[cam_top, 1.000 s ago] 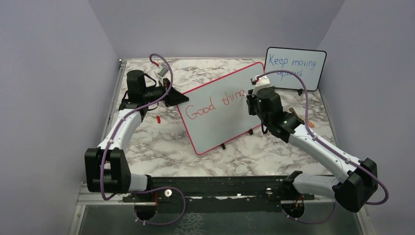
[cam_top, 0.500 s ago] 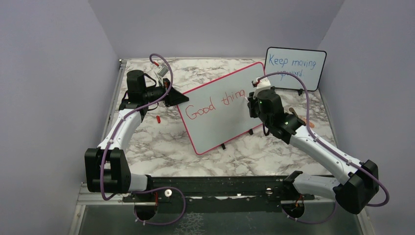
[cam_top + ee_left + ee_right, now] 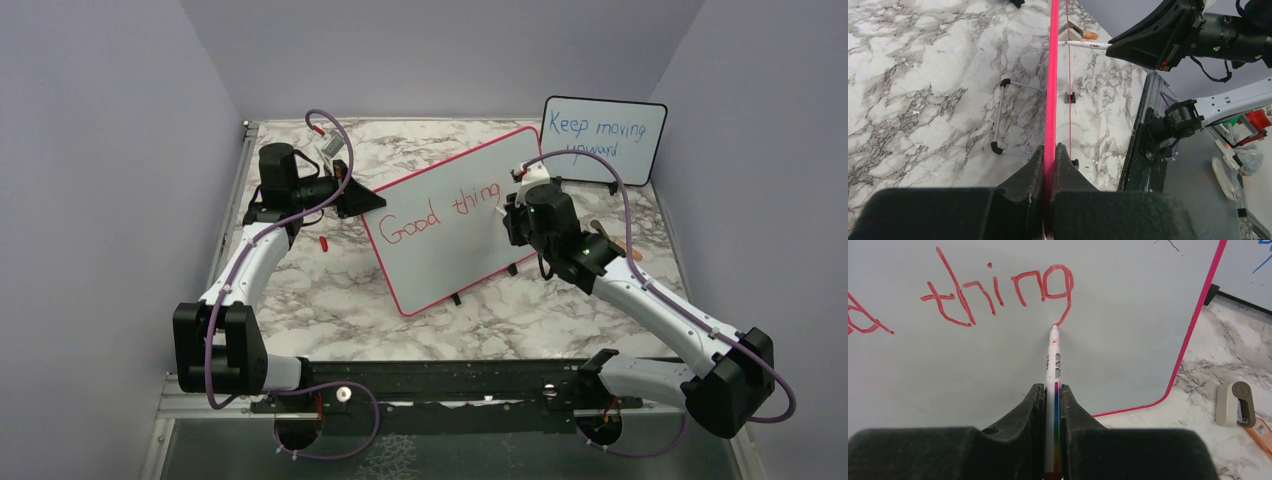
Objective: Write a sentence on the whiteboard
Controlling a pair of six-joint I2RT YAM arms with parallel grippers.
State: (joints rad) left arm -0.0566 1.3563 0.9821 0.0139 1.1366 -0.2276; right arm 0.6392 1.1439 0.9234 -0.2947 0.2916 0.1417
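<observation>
Whiteboard [image 3: 450,262] stands on the marble table [image 3: 300,285] on its small black feet, leaning back. In the top view its long axis runs from near-left up to far-right, with the written face towards the arms.

The sentence [image 3: 412,224] reads "Good thing" in red. We see it follow the board's long axis, in the upper half.

Left tool [image 3: 1050,150]: fingers pressed onto the board's pink frame at its left short edge, pinching it edge-on.

Right tool [image 3: 1052,391]: pinching a white marker [image 3: 1053,355]. The marker's long axis points straight out from the wrist at the board face. We note the tip touching the board at the bottom of the tail of the "g".

A smaller black-framed board [image 3: 603,135] with blue writing stands behind, at the far right.
</observation>
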